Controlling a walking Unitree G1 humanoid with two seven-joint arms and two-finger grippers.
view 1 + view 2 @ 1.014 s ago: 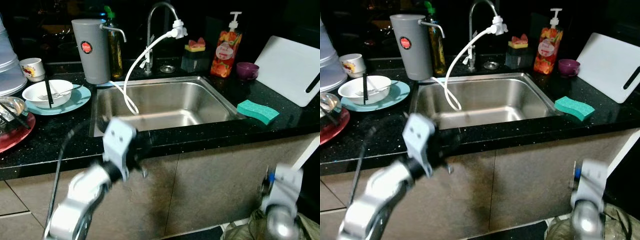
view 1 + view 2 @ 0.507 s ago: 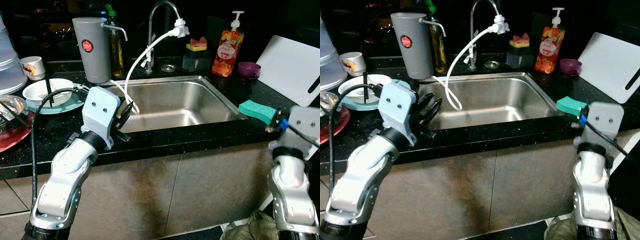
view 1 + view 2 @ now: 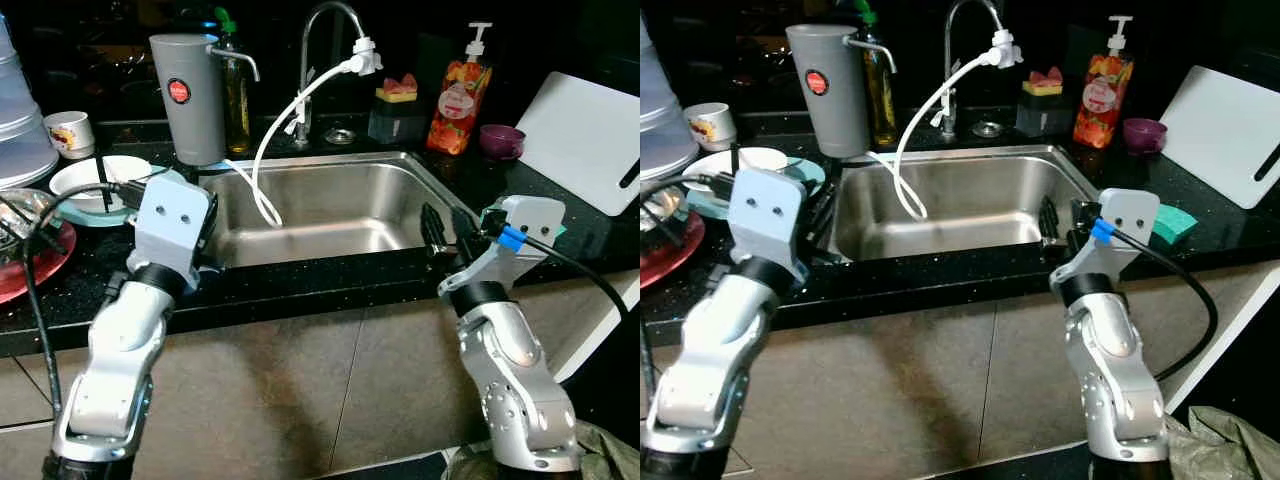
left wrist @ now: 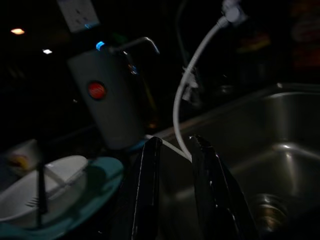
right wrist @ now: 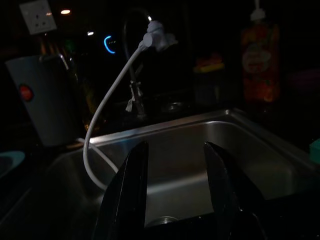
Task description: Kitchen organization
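A steel sink [image 3: 322,160] is set in the black counter, with a faucet [image 3: 322,30] and a white hose [image 3: 285,125] hanging into it. My left gripper [image 4: 175,141] is raised over the sink's left rim beside a white bowl [image 3: 92,180] on a teal plate [image 3: 805,172]; its fingers stand slightly apart with nothing between them. My right gripper [image 3: 446,228] is open and empty over the sink's front right corner, pointing into the basin. A green sponge [image 3: 1177,222] lies just behind the right wrist.
A grey water jug [image 3: 190,100] and an oil bottle [image 3: 236,95] stand at the back left. A mug [image 3: 70,133] and a red plate [image 3: 30,268] with utensils are far left. Soap bottle [image 3: 452,100], purple cup [image 3: 500,140] and white cutting board [image 3: 580,140] are at the right.
Both arms have risen, the right one from below the counter top to rim height. The left gripper has swung left toward the plates; the right has come up and moved left to the sink's right corner.
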